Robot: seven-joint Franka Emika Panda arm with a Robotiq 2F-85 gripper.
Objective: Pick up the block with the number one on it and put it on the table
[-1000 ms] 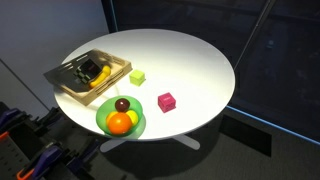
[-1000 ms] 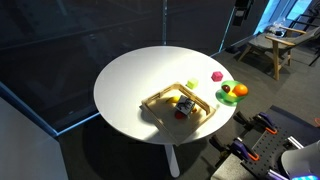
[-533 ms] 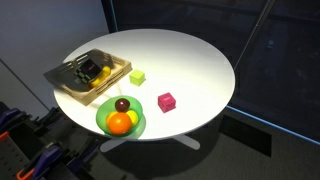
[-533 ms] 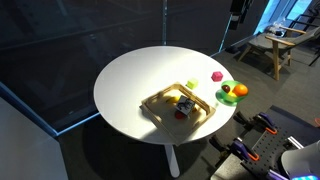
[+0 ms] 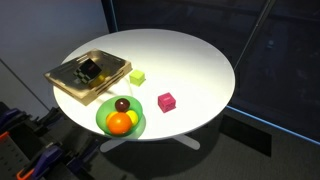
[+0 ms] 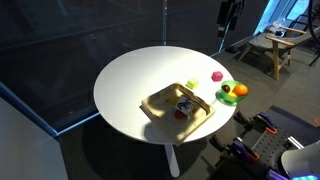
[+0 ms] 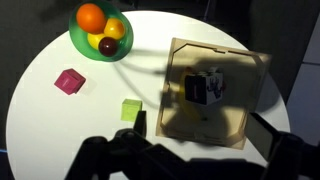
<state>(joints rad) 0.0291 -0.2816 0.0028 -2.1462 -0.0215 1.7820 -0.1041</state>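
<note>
The block with the number one (image 7: pixel 205 87) is a dark cube with whitish patches. It lies inside the shallow wooden tray (image 7: pixel 235 118) on the round white table (image 7: pixel 60 115). It also shows in both exterior views (image 5: pixel 88 68) (image 6: pixel 185 104). My gripper (image 7: pixel 200 128) is open and empty, high above the table, with its dark fingers (image 7: pixel 140 122) standing either side of the tray's near edge. In an exterior view the gripper (image 6: pixel 228 14) hangs at the top edge. Its shadow falls across the tray.
A yellow-green cube (image 7: pixel 132 110) (image 5: pixel 136 76) sits on the table beside the tray. A magenta cube (image 7: pixel 69 81) (image 5: pixel 166 101) lies further off. A green bowl (image 7: pixel 80 42) (image 5: pixel 103 122) holds an orange, a yellow fruit and a dark fruit near the table's edge.
In the exterior view that shows it, my gripper has shifted sideways along the top edge. A shadow now darkens the tray. The block and cubes have not moved.
</note>
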